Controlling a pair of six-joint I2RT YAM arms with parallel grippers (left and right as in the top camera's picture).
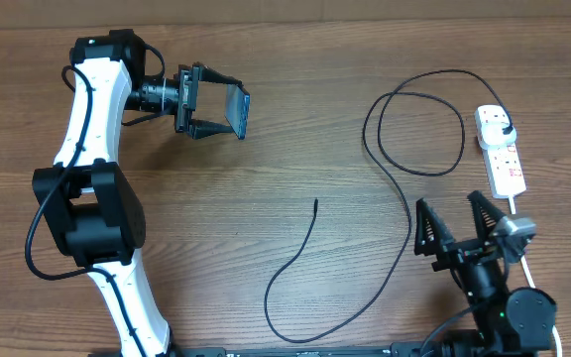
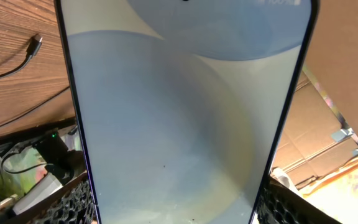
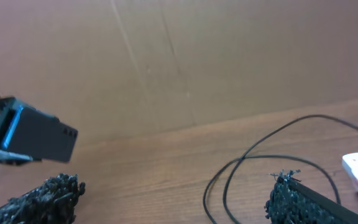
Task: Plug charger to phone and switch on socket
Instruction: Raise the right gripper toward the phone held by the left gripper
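Up at ten o'clock the left tool [image 1: 228,109] is holding the phone [image 1: 240,111] in the air, the right tool [image 1: 450,210] is hanging wide open and empty, and pushing the charger [image 1: 314,213] in hard could be knocking it loose.

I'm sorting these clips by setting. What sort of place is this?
Likely a robotics lab or test bench, not a home: a left arm and right arm at a wood-grain table, plain cardboard behind it, and a staged phone, charger cable and power strip.

The left arm [image 1: 95,99] has white links, black joints and a black gripper [image 1: 230,113].
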